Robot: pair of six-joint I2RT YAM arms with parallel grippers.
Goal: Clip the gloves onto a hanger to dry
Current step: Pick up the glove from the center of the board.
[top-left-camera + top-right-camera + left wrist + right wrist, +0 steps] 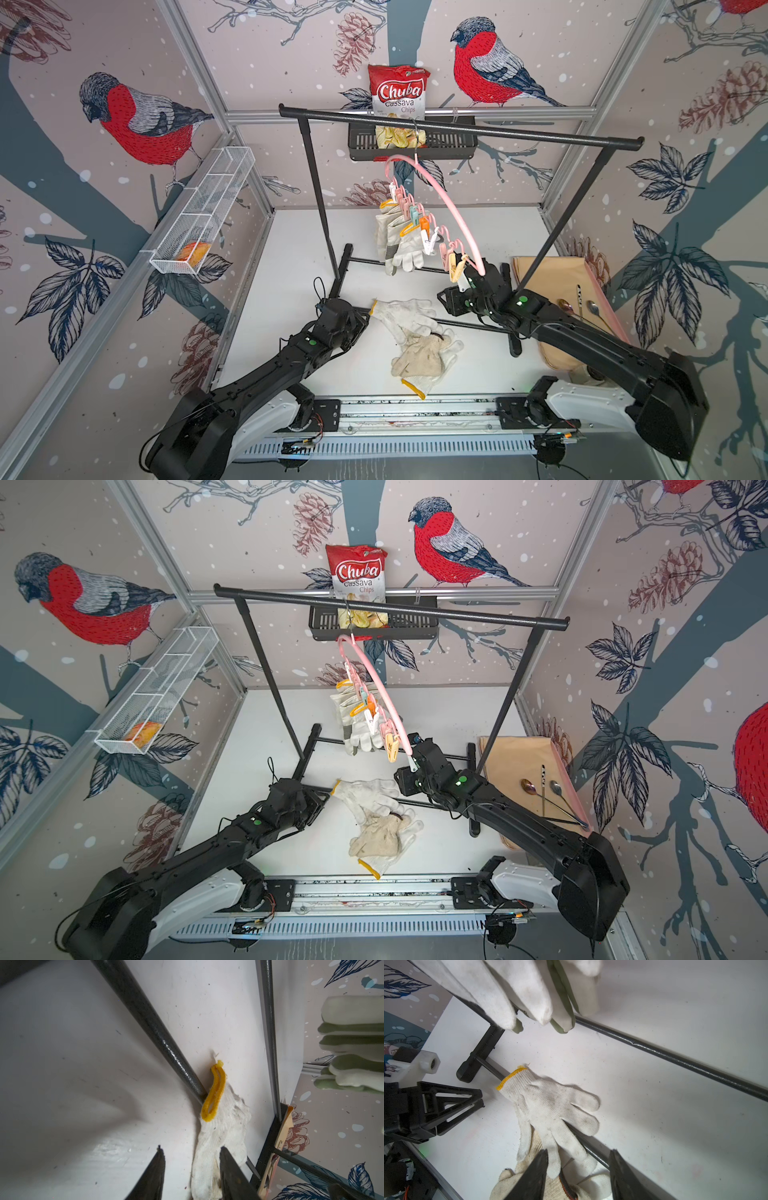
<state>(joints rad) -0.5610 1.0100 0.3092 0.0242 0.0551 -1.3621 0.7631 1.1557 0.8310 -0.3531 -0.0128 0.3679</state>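
**gloves partly pegged, both end effectors spread**

the left end effector [481,1097] is held low over the counter [291,257], its jaws parted and nothing pinched between them. a knitted glove [405,318] is laid just ahead of its tips, yellow cuff nearest, and is draped across a foot bar [145,1014] of the black rack [457,124].

the right end effector [579,1150] is held higher, jaws spread and empty (seen so in its own wrist view). directly beneath it, the knitted glove's fingers are overlapped on a heap of soiled cream gloves [424,357].

the pink hanger [449,199] is hooked on the rack's top bar. its lower end is seen right at the right end effector in both top views; whether the two touch cannot be told. leather gloves [399,241] are hung from the pegs [415,216], beyond the right end effector and to its left.
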